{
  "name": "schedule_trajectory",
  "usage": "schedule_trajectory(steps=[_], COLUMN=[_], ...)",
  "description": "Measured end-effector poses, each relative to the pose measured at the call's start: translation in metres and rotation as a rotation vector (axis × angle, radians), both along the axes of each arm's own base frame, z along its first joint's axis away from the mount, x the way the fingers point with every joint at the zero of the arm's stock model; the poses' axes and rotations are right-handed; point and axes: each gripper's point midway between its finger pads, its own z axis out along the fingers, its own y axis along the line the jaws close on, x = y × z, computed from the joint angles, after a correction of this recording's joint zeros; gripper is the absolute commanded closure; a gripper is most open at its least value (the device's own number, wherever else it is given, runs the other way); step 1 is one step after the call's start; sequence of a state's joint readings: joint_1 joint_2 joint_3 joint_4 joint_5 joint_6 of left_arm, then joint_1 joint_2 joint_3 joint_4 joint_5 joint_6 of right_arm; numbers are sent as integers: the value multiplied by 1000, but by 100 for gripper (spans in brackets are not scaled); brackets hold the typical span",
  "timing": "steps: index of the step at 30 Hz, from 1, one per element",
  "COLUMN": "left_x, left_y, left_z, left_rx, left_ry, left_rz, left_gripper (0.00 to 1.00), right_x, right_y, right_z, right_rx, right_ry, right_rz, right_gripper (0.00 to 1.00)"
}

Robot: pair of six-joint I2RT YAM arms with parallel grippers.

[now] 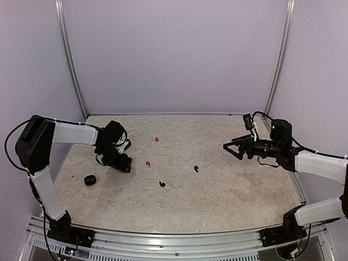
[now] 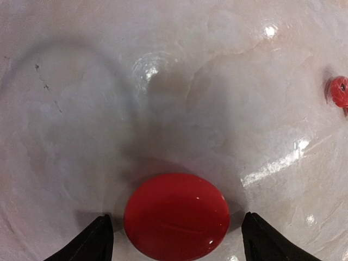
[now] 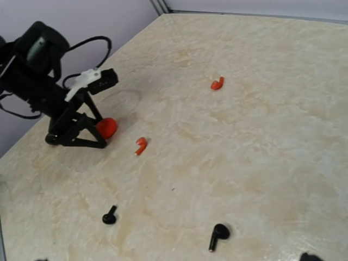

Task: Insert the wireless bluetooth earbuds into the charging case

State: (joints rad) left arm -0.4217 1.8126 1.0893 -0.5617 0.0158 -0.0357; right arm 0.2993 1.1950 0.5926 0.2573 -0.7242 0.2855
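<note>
A red oval charging case (image 2: 176,216), its lid down, lies on the table between the fingers of my left gripper (image 2: 176,242), which is open around it without touching; the right wrist view shows this case (image 3: 107,127) too. In the top view my left gripper (image 1: 120,162) hides it. A black charging case (image 1: 89,180) lies at the left. Two red earbuds (image 1: 156,139) (image 1: 148,163) and two black earbuds (image 1: 162,184) (image 1: 196,168) lie loose mid-table. My right gripper (image 1: 232,148) is open and empty, held above the table at the right.
The marble-patterned table (image 1: 228,190) is boxed in by pale walls with metal posts (image 1: 70,60) at the back corners. The nearer red earbud (image 2: 339,91) lies just right of the left gripper. The right gripper's fingertips (image 3: 310,256) barely show.
</note>
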Motion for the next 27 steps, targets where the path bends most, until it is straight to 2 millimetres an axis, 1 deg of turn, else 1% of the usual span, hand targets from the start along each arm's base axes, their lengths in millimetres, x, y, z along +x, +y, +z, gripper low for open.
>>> schedule_trajectory(steps=[6,11,17,21,25,27], left_x=[3,6,-1,-5,-7,-15], left_y=[-4,-12,-28,-39,-44,-47], left_z=[-1,0,0,1,2,3], left_rx=[4,-12,-30,-53,-91,-118], left_ry=[4,5,11,10,-11,-15], left_rz=[-46,-71,-104,-91,-31,0], left_gripper=[31,40,57,66,68,68], right_x=[-3,-5,-7,-7,-10,-12], right_y=[1,1,1,0,1,3], right_z=[0,4,4,2,1,3], right_rx=[3,2,2,0,-7,-9], right_ry=[3,-6,-2,4,14,9], right_rz=[15,18,20,20,20,21], right_gripper=[1,0,1,0,0,0])
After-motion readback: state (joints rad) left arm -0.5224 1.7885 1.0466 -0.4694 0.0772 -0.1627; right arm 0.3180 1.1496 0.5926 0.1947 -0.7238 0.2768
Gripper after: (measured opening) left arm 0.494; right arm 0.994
